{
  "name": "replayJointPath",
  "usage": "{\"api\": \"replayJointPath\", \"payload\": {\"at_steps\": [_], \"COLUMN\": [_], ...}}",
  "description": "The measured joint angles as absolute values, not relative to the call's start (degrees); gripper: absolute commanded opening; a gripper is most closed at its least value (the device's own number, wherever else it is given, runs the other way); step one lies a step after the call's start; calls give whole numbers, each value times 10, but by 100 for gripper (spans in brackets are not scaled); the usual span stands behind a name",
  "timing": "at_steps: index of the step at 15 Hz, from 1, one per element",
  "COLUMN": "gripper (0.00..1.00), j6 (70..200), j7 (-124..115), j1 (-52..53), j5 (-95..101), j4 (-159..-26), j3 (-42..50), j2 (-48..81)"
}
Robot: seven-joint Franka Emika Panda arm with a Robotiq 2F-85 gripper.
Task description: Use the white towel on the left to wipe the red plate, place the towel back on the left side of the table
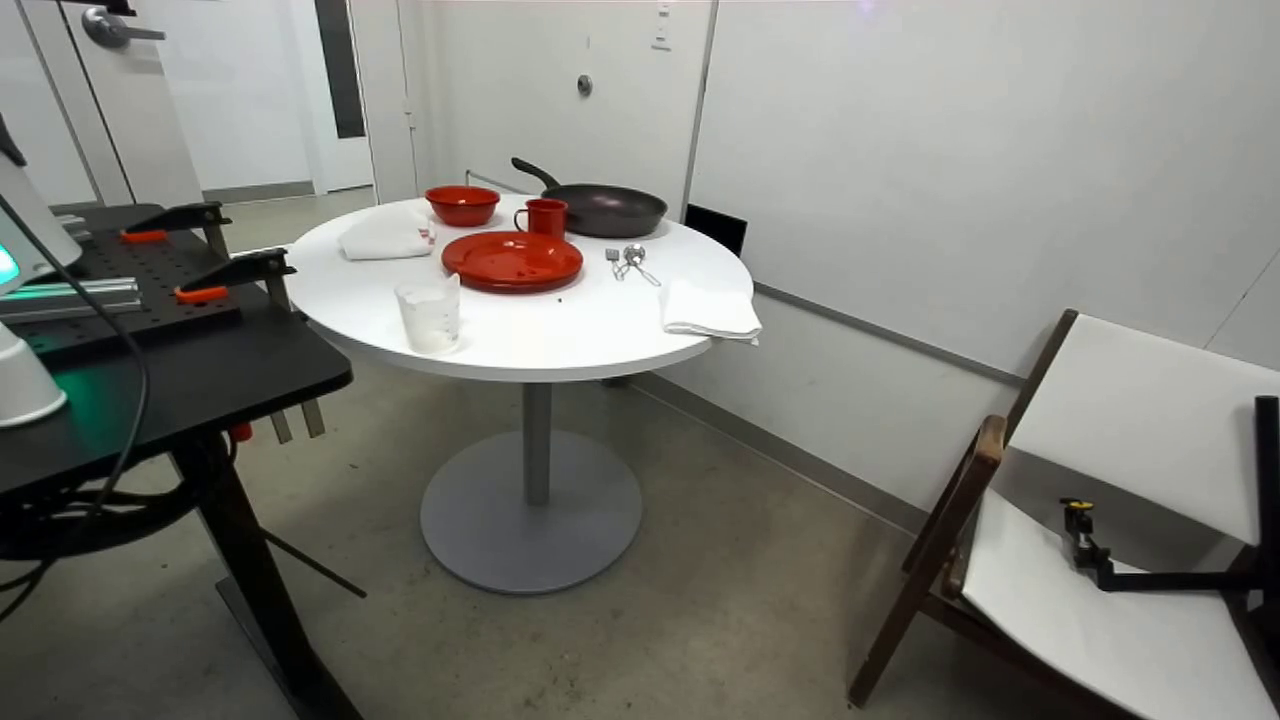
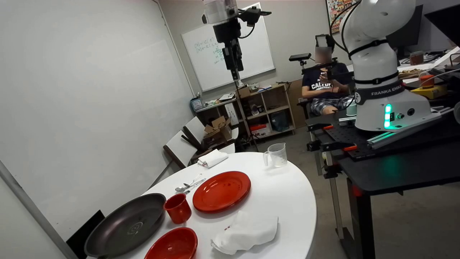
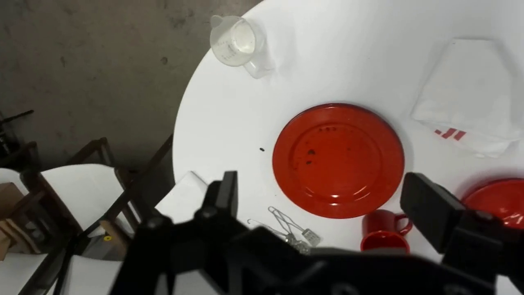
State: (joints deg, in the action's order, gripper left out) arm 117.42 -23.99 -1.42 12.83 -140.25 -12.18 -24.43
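My gripper (image 3: 320, 181) is spread wide and empty, and the towel (image 3: 470, 92), I think the one lying near the bowl (image 3: 500, 197), should be light and limp, so better I pinch its folded edge from above.

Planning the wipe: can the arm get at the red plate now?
Probably yes: the gripper is open and nothing covers the red plate, though the red mug stands close beside it.

The gripper (image 2: 235, 76) hangs high, pointing down. On the table (image 2: 291, 198), the red plate (image 2: 221, 190) lies between the far white towel (image 2: 214, 157) and a nearer white cloth (image 2: 248, 233); to its left are a red cup (image 2: 179, 210) and a black pan (image 2: 124, 226).
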Motion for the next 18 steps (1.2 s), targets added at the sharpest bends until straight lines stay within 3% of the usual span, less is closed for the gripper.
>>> {"api": "replayJointPath", "payload": {"at_steps": [10,18], "gripper": [100,100], "j6": [1245,1268], "j7": [-261,-350], "j1": [31,127], "j5": [124,163], "j4": [-1335,-1256], "j3": [-126,-134], "j2": [-46,103]}}
